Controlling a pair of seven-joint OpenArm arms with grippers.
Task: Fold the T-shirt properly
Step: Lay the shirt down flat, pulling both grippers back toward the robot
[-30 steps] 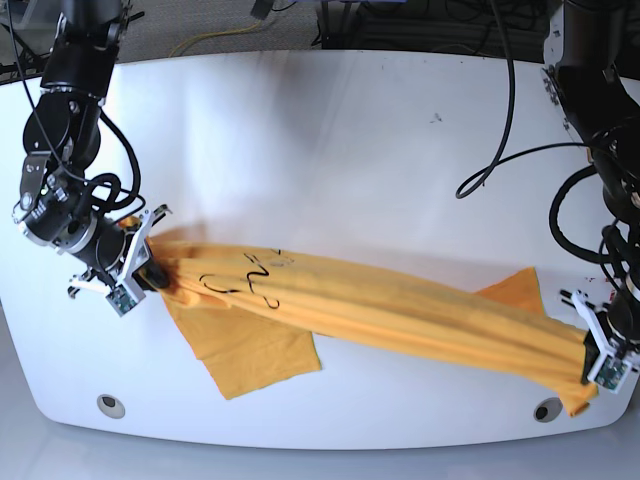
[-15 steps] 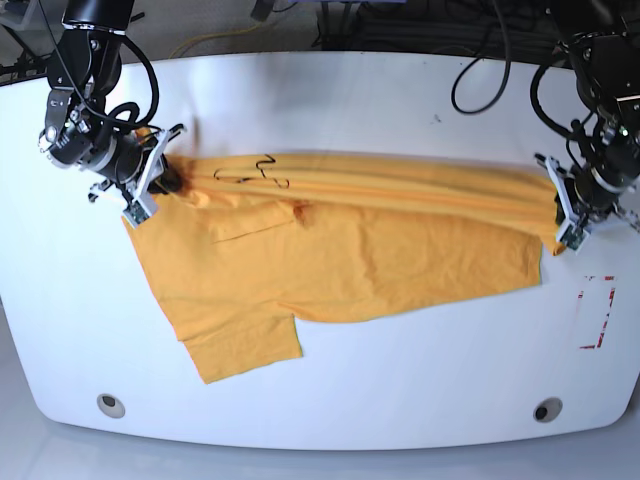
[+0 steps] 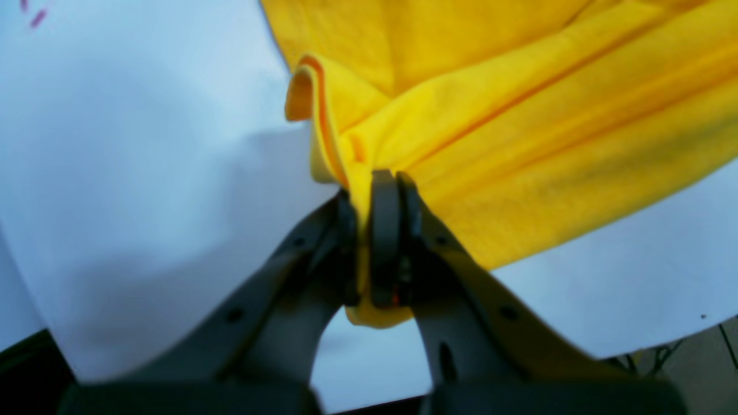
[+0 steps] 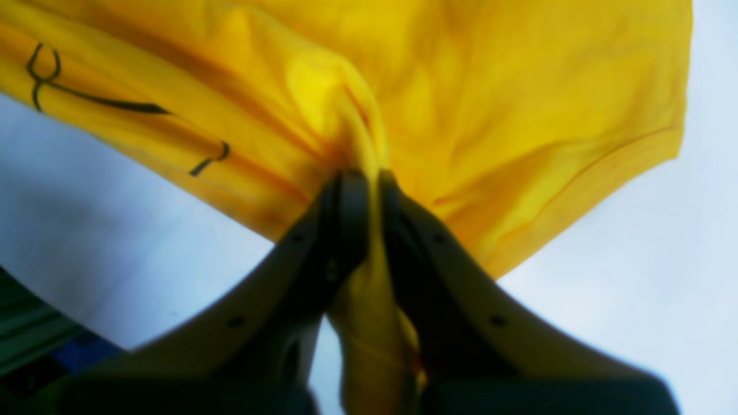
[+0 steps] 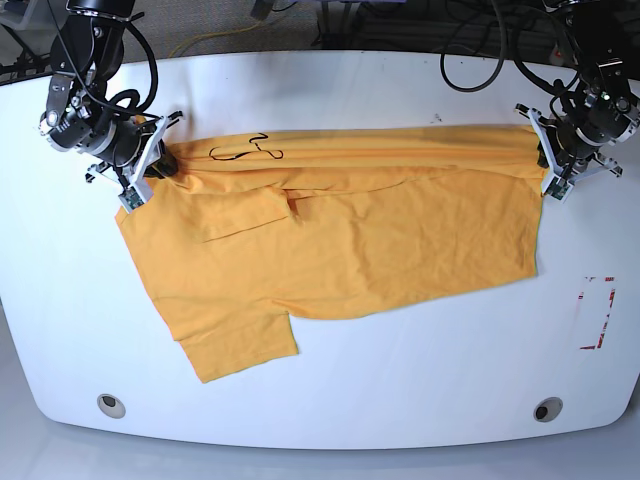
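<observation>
The orange-yellow T-shirt (image 5: 350, 230) hangs stretched between my two grippers and drapes onto the white table (image 5: 330, 90), a sleeve (image 5: 240, 345) lying toward the front left. Black lettering (image 5: 245, 150) shows near its upper left edge. My right gripper (image 5: 160, 165), at the left of the base view, is shut on the shirt's left end; its wrist view shows the fabric (image 4: 461, 115) pinched between the fingers (image 4: 351, 213). My left gripper (image 5: 545, 160), at the right, is shut on the shirt's right end, with cloth (image 3: 519, 132) bunched between its fingers (image 3: 383, 230).
A red-outlined rectangle mark (image 5: 597, 312) sits on the table at the right. Two round holes are near the front edge, one left (image 5: 111, 405) and one right (image 5: 547, 409). Cables (image 5: 480, 50) hang behind the table's back edge.
Both grippers have carried the shirt from the table's front toward the back, keeping their hold. The shirt has spread out from a twisted band into a wide sheet.
</observation>
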